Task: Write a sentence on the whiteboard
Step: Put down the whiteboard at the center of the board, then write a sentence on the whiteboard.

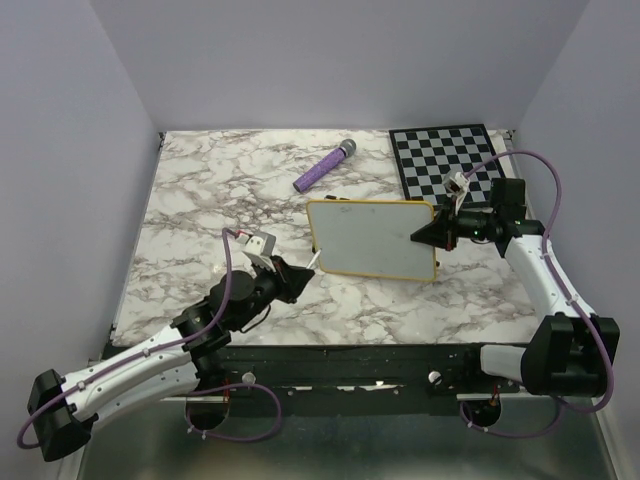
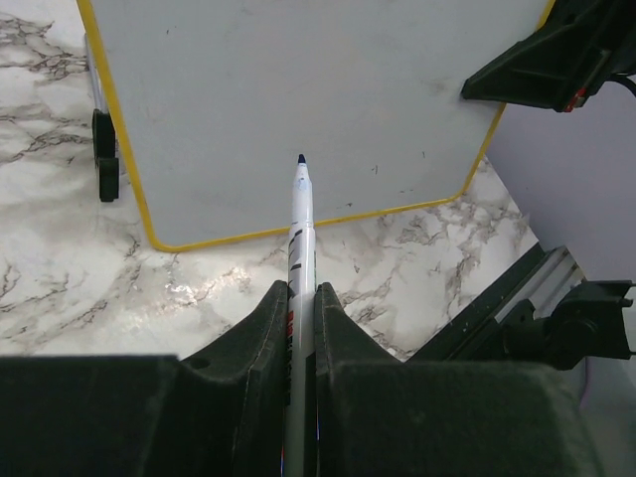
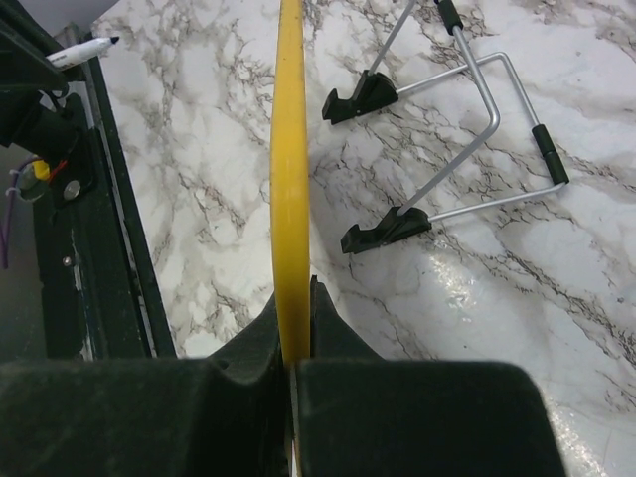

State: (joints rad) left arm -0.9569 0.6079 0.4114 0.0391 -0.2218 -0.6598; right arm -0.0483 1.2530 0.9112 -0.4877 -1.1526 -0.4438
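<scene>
So this looks like the very start of the writing step. The small rectangular whiteboard with the thin yellow frame (image 1: pixel 370 238) sits just right of centre in the overhead view, held up by the right gripper above an empty bent silver wire stand with black feet (image 3: pixel 467 149) on the marble-patterned table (image 1: pixel 200 200). I can't spot any of the sentence on it. The face reads blank apart from a few tiny specks in the left wrist view. The right gripper (image 1: pixel 425 235) is clamped onto the board's right-hand yellow edge, with the frame running straight up between its jaws in its own camera, so I'd say it's there to steady the thing. The left gripper (image 2: pixel 301 298) is closed tight around a slim white-barrelled marker with a dark tip (image 2: pixel 300 229), cap off and pointing at the board. The tip sits over the lower part of the white face, just above the bottom frame edge. I honestly can't tell if it's touching yet. My read on the next move is that the tip has to land gently near the start of the line and then drag sideways with light, even pressure while the right side holds firm, or the board could tilt in the right gripper's hold. A purple cylinder (image 1: pixel 325 166) and a black-and-white checkered board (image 1: pixel 450 160) sit at the top of the frame, well out of the way.
</scene>
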